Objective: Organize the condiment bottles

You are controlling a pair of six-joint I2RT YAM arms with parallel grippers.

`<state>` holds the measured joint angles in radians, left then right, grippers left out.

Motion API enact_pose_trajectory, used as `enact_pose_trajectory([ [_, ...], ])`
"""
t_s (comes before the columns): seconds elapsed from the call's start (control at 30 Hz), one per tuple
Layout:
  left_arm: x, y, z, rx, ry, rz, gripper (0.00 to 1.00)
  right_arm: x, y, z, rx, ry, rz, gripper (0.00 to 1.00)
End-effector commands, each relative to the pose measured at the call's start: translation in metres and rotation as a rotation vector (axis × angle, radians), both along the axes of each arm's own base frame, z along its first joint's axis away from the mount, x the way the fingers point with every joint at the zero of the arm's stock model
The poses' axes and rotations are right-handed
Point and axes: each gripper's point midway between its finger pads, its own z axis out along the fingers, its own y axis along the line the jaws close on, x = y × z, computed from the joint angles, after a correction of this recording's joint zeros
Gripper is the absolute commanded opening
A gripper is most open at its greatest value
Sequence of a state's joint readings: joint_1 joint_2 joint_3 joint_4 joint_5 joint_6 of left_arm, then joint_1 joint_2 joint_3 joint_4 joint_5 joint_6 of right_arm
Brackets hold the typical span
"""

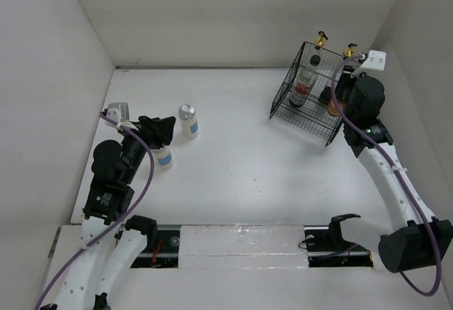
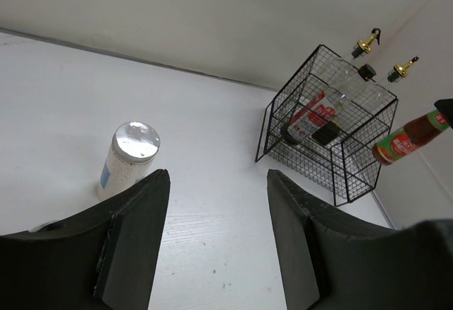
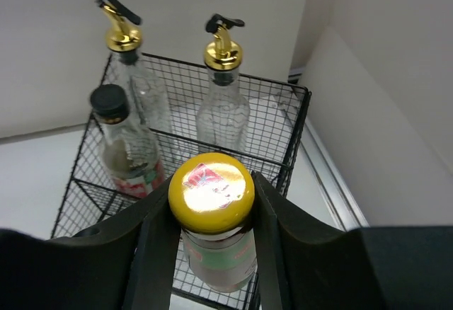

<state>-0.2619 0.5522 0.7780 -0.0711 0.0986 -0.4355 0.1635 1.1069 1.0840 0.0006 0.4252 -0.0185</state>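
Note:
My right gripper (image 3: 211, 195) is shut on the neck of a small yellow-capped bottle (image 3: 220, 256) with a green label. It hangs over the near part of the black wire basket (image 3: 298, 116). Two clear bottles with gold pourers (image 3: 120, 35) (image 3: 223, 49) and a clear black-capped, red-labelled bottle (image 3: 122, 144) stand in the basket. My left gripper (image 2: 217, 179) is open, nothing between its fingers. A white silver-lidded bottle (image 2: 130, 158) stands just ahead of it to the left. In the top view a second white bottle (image 1: 164, 158) stands right beside the left gripper (image 1: 167, 128).
The basket (image 1: 287, 102) sits at the back right, close to the right wall (image 1: 425, 55). White walls enclose the table on the left, back and right. A rail with the arm bases (image 1: 241, 243) runs along the near edge.

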Motion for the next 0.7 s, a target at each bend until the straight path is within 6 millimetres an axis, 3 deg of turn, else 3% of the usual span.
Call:
enact_pose_trajectory([
  [0.0, -0.001, -0.001, 0.013, -0.008, -0.056, -0.012, 0.53, 0.008, -0.006, 0.078, 0.061, -0.257, 0.028, 0.28],
  [0.2, 0.001, -0.002, 0.011, 0.003, -0.050, -0.012, 0.53, 0.020, -0.024, 0.092, 0.067, -0.315, -0.006, 0.28],
  [0.27, 0.001, -0.002, 0.011, 0.003, -0.050, -0.012, 0.53, 0.031, -0.026, 0.086, 0.073, -0.312, -0.007, 0.28],
  [0.43, 0.004, -0.001, 0.008, 0.005, -0.041, -0.003, 0.53, 0.046, -0.028, 0.096, 0.071, -0.341, -0.006, 0.28],
  [0.67, 0.006, -0.001, 0.006, 0.007, -0.032, -0.003, 0.53, 0.062, -0.035, 0.087, 0.063, -0.338, -0.036, 0.27],
])
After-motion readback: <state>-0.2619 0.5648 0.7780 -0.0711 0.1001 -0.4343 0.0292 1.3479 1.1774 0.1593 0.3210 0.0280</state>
